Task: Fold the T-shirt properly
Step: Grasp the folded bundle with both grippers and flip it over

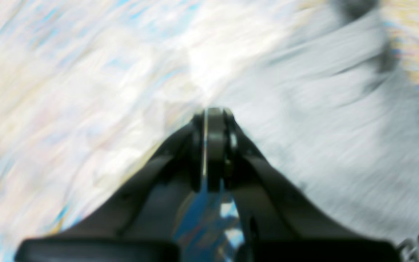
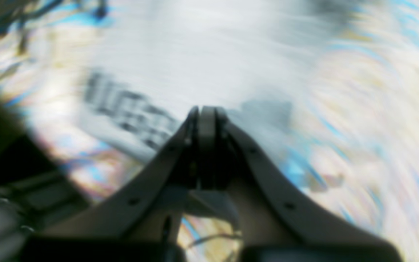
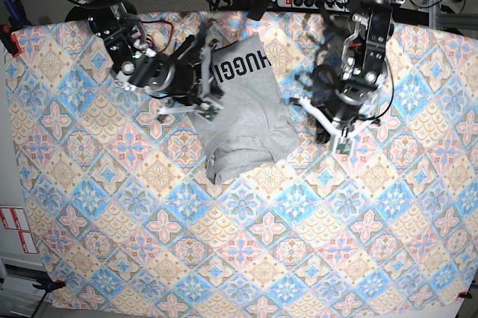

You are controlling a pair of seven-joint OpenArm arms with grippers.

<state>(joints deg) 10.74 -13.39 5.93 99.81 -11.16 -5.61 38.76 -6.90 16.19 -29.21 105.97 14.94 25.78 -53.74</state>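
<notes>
T-shirt [image 3: 243, 113] lies folded into a rumpled block on the patterned tablecloth [image 3: 299, 243], lettering facing up at its far end. Left gripper [image 3: 337, 144] and right gripper [image 3: 211, 111] both pressed together, holding nothing; right beside the shirt's edge, left apart from it

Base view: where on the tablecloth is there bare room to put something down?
The tablecloth lies bare over its whole near half, below the T-shirt, and along its left and right edges. It is crowded at the far side: the right end effector is at the shirt's edge and the left end effector hangs beside it.
</notes>
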